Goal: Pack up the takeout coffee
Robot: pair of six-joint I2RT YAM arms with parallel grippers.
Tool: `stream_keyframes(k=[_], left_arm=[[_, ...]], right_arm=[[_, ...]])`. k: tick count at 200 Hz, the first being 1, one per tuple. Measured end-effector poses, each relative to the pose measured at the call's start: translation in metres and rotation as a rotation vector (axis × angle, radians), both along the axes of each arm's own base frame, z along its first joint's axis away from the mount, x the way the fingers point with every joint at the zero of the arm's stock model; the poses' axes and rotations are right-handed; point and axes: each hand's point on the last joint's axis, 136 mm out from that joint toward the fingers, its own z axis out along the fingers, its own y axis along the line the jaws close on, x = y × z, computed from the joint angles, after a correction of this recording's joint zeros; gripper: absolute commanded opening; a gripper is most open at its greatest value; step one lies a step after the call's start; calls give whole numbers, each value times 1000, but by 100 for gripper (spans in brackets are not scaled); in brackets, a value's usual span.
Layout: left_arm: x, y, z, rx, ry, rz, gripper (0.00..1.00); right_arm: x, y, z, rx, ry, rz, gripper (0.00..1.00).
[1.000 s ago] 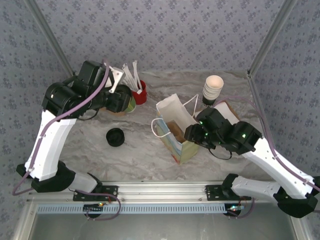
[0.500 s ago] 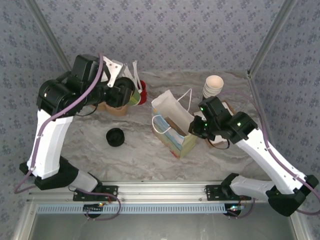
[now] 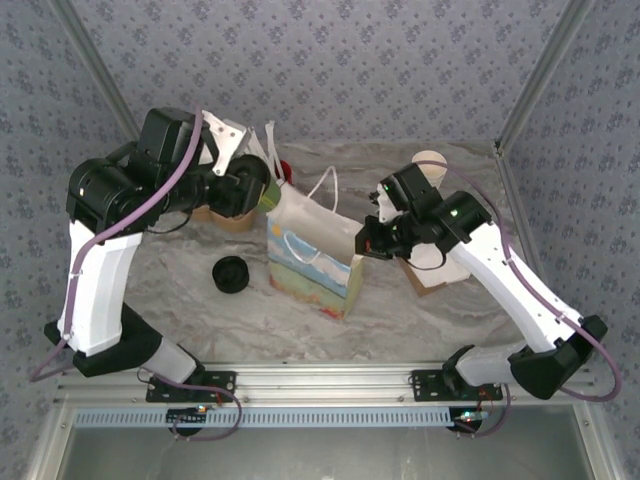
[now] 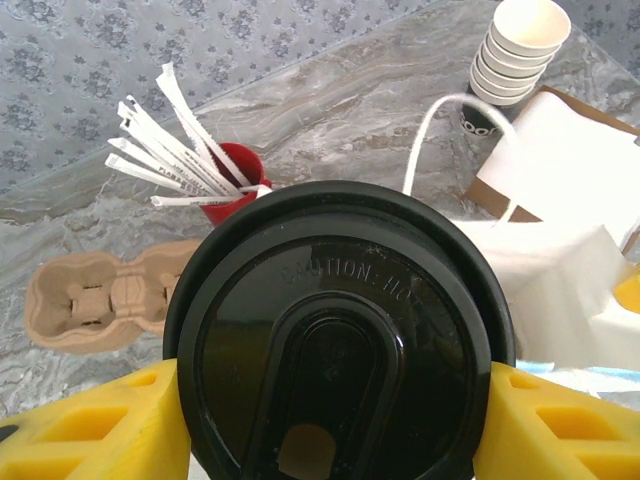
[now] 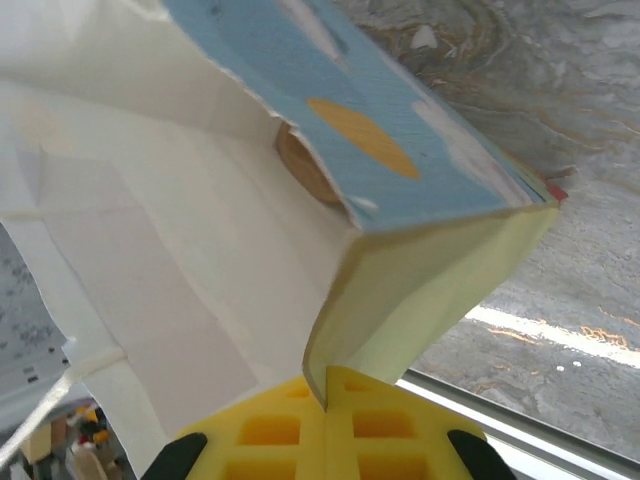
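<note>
The left claw (image 4: pixel 335 430) gripped the coffee (image 4: pixel 340 300) by its sides, beside the bag (image 3: pixel 310 262); the right claw (image 5: pixel 327 405) was pinched shut on the bag's rim.

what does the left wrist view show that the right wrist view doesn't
Left wrist adds: the black lid of the takeout coffee up close, held in the jaws of the left gripper, plus a red cup of stirrers, a cardboard cup carrier and a stack of white cups. Right wrist adds: the jaws of the right gripper shut on the rim of the gift bag, its blue printed face and white inside. Shared: the gift bag and the marble table.
</note>
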Motion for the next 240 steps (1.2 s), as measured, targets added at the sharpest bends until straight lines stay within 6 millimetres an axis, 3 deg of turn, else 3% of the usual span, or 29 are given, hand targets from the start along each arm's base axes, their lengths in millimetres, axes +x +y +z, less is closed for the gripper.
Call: stream_keyframes(k=[31, 94, 150, 205, 240], left_arm=[[-7, -9, 4, -5, -4, -39, 65], [-19, -28, -12, 22, 49, -113, 65], [-26, -36, -22, 27, 88, -145, 64], [-49, -48, -30, 45, 131, -210, 63], [-53, -53, -46, 80, 176, -221, 63]], right_arm=[[-8, -4, 5, -27, -14, 69, 1], [-14, -15, -14, -88, 7, 91, 6], [-13, -29, -24, -117, 14, 33, 42], [-8, -34, -20, -110, 2, -2, 47], [-2, -36, -18, -102, -9, -23, 47]])
